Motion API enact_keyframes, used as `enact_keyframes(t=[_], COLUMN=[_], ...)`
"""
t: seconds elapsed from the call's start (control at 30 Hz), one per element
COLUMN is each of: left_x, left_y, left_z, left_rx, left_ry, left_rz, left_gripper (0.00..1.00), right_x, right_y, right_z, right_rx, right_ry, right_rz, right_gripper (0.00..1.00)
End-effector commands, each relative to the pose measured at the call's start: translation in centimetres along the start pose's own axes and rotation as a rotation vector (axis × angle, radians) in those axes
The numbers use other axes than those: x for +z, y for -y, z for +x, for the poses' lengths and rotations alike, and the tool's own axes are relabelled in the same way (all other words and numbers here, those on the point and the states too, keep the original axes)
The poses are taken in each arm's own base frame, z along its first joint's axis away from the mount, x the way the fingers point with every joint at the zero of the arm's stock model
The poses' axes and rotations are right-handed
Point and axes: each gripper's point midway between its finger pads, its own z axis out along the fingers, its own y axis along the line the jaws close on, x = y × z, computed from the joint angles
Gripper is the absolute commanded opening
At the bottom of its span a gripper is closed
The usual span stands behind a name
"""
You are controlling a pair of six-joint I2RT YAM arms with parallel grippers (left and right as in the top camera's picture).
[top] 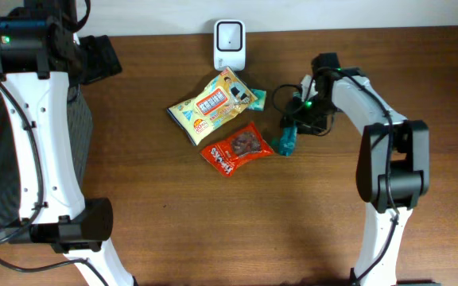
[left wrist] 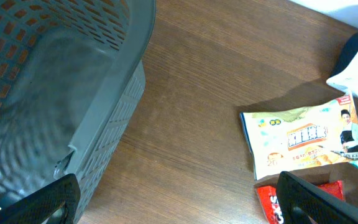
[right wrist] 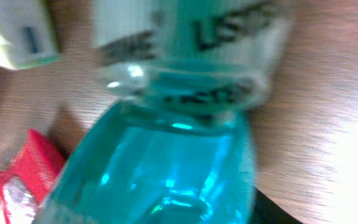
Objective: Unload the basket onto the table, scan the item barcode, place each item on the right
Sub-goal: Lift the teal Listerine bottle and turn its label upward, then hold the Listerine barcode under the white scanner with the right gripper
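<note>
Left claw [left wrist: 179, 194] gapes empty; right claw [top: 294, 125] sits over the teal mouthwash bottle [top: 284, 144], whether clamped I cannot tell.

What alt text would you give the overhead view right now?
The right end effector sits at a teal bottle on a wooden table, grip unclear. Beside it lie a yellow snack packet and a red snack packet, with a white scanner at the table's back edge.

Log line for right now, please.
right gripper: at teal bottle, grip unclear | left gripper: open, empty, near basket | scanner: bottle not yet at it
</note>
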Motion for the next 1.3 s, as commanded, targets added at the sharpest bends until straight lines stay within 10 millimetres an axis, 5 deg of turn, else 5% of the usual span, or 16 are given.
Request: enact_keyframes(t=[0.0,0.2,0.33,0.37,0.53,0.57,0.6,0.67,0.9,0.93,1.0,1.03,1.1,1.27], left_x=[-0.9,-0.9,-0.9,-0.9,-0.9,-0.9,-0.9,-0.9,-0.9,-0.9,-0.9,-0.9,-0.9,-0.9], left_y=[-0.2,-0.2,-0.2,-0.2,-0.2,-0.2,-0.2,-0.2,-0.2,-0.2,-0.2,-0.2,-0.2,-0.2], left_z=[-0.1,-0.1,-0.1,-0.1,-0.1,-0.1,-0.1,-0.1,-0.1,-0.1,-0.1,-0.1,-0.1,-0.1], left_rx=[-0.001,-0.001,-0.001,-0.001,-0.001,-0.001,-0.001,-0.001,-0.001,-0.001,-0.001,-0.001,-0.001,-0.001], left_ry=[0.020,0.020,0.020,0.020,0.020,0.020,0.020,0.020,0.020,0.020,0.020,0.020,0.020,0.020], left_rz=[0.006,0.006,0.006,0.006,0.006,0.006,0.007,0.007,0.006,0.007,0.006,0.006,0.006,0.006], left_gripper=[0.99,0.99,0.99,0.99,0.99,0.99,0.99,0.99,0.99,0.99,0.99,0.99,0.99,0.99], right_x=[-0.9,-6.3,-5.4,-4.7,-2.8,-2.8,-2.8,-2.4,-1.2,-0.9,-0.7,-0.7,-0.5,0.4], right_y=[3.6,2.5,2.1,1.9,3.4,3.4,3.4,3.6,3.9,3.4,2.9,2.9,3.0,3.6], right_z=[-0.9,-0.3,1.6,1.5,1.1,1.1,1.1,1.1,1.5,1.6,1.4,1.3,1.2,2.0], right_rx=[0.011,-0.046,-0.052,-0.034,0.012,0.012,0.012,0.011,0.012,0.014,0.012,0.011,0.010,0.014], right_ry=[0.021,0.039,0.008,0.023,0.042,0.042,0.043,0.045,0.039,0.030,0.037,0.041,0.045,0.026], right_rz=[0.105,0.258,0.443,0.445,0.487,0.487,0.486,0.485,0.464,0.431,0.404,0.402,0.402,0.407], right_gripper=[0.59,0.72,0.88,0.98,0.98,0.95,0.78,0.72,0.73,0.82,0.83,0.99,1.00,0.75])
